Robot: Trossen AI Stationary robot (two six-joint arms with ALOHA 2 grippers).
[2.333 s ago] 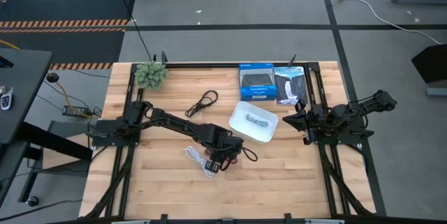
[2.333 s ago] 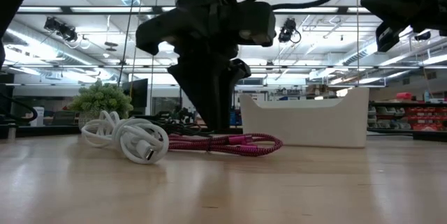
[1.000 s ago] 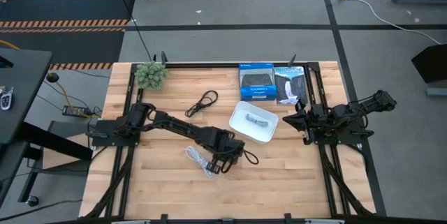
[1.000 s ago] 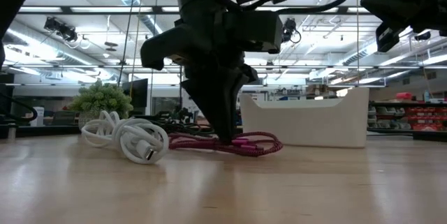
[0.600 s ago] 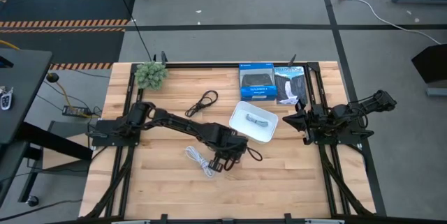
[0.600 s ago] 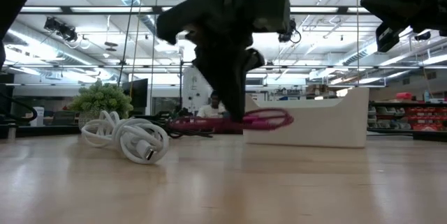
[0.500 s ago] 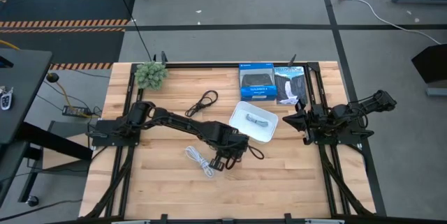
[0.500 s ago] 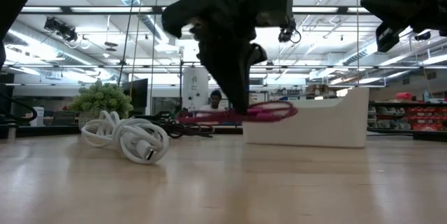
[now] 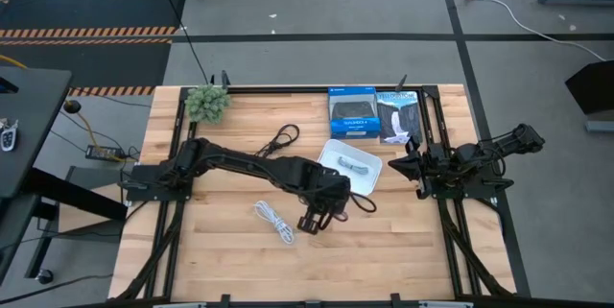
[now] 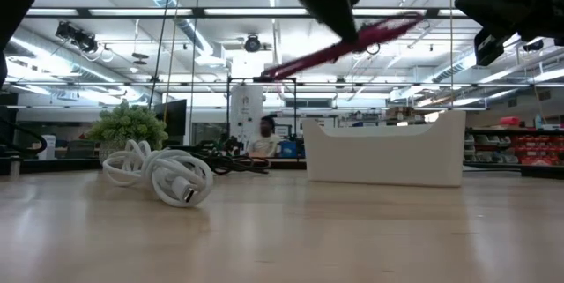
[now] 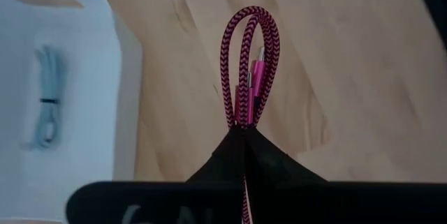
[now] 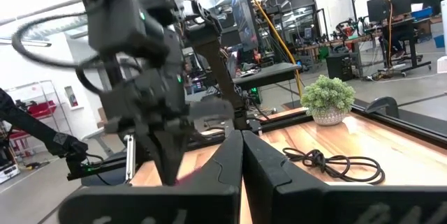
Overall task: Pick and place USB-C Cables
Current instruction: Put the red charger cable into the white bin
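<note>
My left gripper (image 9: 338, 204) is shut on the dark red braided cable (image 11: 250, 63) and hangs high above the table, just near of the white tray (image 9: 326, 151). The grey-blue cable (image 9: 351, 164) lies inside the tray. On the wood lie the white coiled cable (image 9: 273, 220), left of the gripper, and the black cable (image 9: 279, 140), farther back. My right gripper (image 9: 396, 164) waits shut at the table's right edge. In the low view the red cable (image 10: 370, 34) slants in the air above the tray (image 10: 383, 151). My left gripper pinches the dark red cable's coiled strands (image 11: 245, 123) between its two fingers (image 11: 269, 155), across the bundle. The looped end (image 11: 251, 21) sticks out beyond the fingertips. The cable is lifted clear of the table and sits tilted in the hold.
A small green plant (image 9: 207, 103) stands at the far left corner. A blue box (image 9: 352, 111) and a dark package (image 9: 398, 116) lie at the far edge behind the tray. People show in the room beyond (image 10: 263, 135).
My left gripper, shut on the dark red cable, has risen from the tabletop and moved right toward the tray. The cable, which lay on the wood a second ago, is now lifted clear and tilted, high above the tray's rim in the low view.
</note>
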